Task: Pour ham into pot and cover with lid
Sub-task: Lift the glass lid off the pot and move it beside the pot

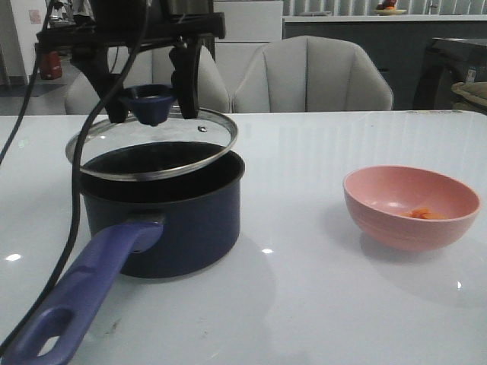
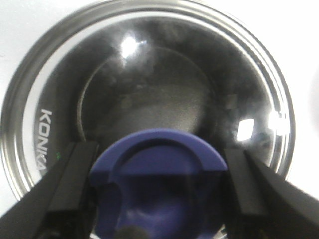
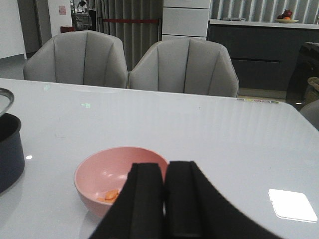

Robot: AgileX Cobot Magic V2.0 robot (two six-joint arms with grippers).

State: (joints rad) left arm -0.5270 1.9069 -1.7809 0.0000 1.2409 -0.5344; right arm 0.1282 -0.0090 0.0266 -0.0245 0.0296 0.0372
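Note:
The dark navy pot (image 1: 179, 220) stands at the left of the table, its purple-blue handle (image 1: 84, 289) pointing to the front. My left gripper (image 1: 152, 95) is shut on the blue knob (image 2: 159, 184) of the glass lid (image 1: 152, 144) and holds it slightly tilted, just over the pot's rim. The pot's black inside shows through the glass (image 2: 149, 99). A few orange-pink ham chunks (image 1: 423, 214) lie in the pink bowl (image 1: 411, 209) at the right. My right gripper (image 3: 165, 172) is shut and empty, just in front of the bowl (image 3: 99, 174); the ham (image 3: 112, 194) shows there too.
The white table (image 1: 304, 304) runs wide between pot and bowl. Black cables (image 1: 76, 190) hang down past the pot's left side. Grey chairs (image 1: 312, 76) stand behind the far edge. The pot's edge (image 3: 9, 154) shows in the right wrist view.

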